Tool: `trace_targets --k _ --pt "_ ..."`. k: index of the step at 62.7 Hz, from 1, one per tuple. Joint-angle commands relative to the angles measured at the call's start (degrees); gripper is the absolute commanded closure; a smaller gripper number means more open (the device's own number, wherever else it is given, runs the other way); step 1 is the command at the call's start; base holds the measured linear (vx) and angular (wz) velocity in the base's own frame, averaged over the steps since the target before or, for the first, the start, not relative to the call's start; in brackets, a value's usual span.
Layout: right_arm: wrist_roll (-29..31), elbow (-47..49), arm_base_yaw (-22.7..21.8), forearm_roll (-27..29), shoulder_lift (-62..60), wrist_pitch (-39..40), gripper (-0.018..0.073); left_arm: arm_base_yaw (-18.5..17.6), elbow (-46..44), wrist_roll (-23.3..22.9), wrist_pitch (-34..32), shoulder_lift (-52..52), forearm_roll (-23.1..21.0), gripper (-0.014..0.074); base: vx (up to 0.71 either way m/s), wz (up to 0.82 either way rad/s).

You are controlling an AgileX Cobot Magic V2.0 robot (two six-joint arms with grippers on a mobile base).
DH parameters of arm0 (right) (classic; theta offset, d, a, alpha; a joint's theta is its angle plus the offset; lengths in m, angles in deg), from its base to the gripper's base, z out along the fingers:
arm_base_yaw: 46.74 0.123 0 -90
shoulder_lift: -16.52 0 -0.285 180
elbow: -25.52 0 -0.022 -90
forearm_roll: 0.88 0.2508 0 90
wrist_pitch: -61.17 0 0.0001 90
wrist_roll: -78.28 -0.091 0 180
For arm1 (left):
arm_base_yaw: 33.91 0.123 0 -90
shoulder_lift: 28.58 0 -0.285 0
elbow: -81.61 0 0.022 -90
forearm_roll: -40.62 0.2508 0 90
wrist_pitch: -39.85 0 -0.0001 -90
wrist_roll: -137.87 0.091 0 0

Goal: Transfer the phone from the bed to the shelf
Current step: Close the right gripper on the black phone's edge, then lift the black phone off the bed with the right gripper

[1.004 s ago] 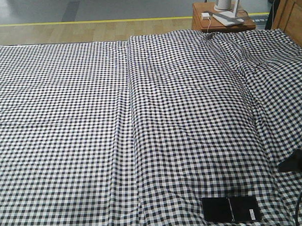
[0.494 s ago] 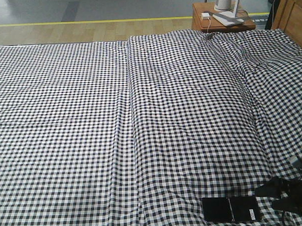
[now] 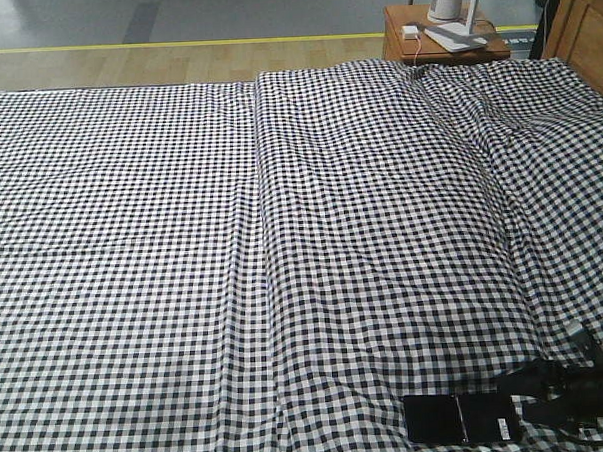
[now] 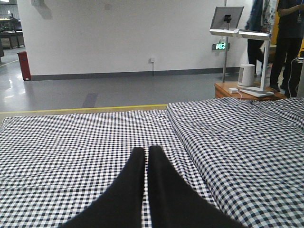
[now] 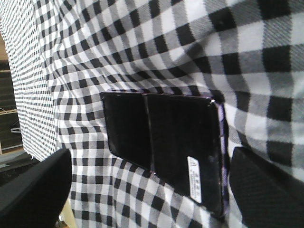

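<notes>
The phone (image 3: 460, 417) lies flat on the bed (image 3: 282, 237) near its front right edge, a glossy black slab with a white sticker at its right end. My right gripper (image 3: 521, 394) is low over the cloth just right of it, open. In the right wrist view the phone (image 5: 161, 142) lies between the spread fingers (image 5: 266, 190), its sticker end close to one of them, and my right gripper (image 5: 149, 164) holds nothing. My left gripper (image 4: 145, 151) hovers shut and empty over the bed (image 4: 71, 142). The shelf is out of view.
A reddish-brown side table (image 3: 439, 48) with a white lamp base and a charger stands beyond the bed's far right corner. Light-wood furniture (image 3: 583, 24) rises at the right edge. A raised fold (image 3: 262, 188) runs down the bedcloth. People stand behind the side table (image 4: 242, 89).
My right gripper has come in from the right edge, dropped low and moved left until its open fingers reach the phone's right end. The phone and my left gripper have not moved.
</notes>
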Motion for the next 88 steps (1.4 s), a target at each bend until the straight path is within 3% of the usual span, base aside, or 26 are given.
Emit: trace_targets --k 1,47,73,88 --pt "0.1 1.6 -0.2 0.3 -1.8 -4.3 -0.0063 -0.3 -1.4 -0.5 -4.0 -0.4 -0.6 0.0595 0.0 0.0" --pt "-2.5 6.6 0.1 0.6 8.3 -14.8 -0.0041 -0.3 -1.4 -0.5 -4.0 -0.4 -0.6 0.0595 0.0 0.0" --pt "-1.6 6.6 6.6 0.4 8.5 -16.1 -0.0034 -0.3 -1.4 -0.5 -4.0 -0.4 -0.6 0.0595 0.0 0.0" --pt "-1.7 6.6 5.4 0.4 8.5 -16.4 0.0055 -0.3 -1.4 -0.5 -4.0 -0.4 -0.6 0.0595 0.0 0.0"
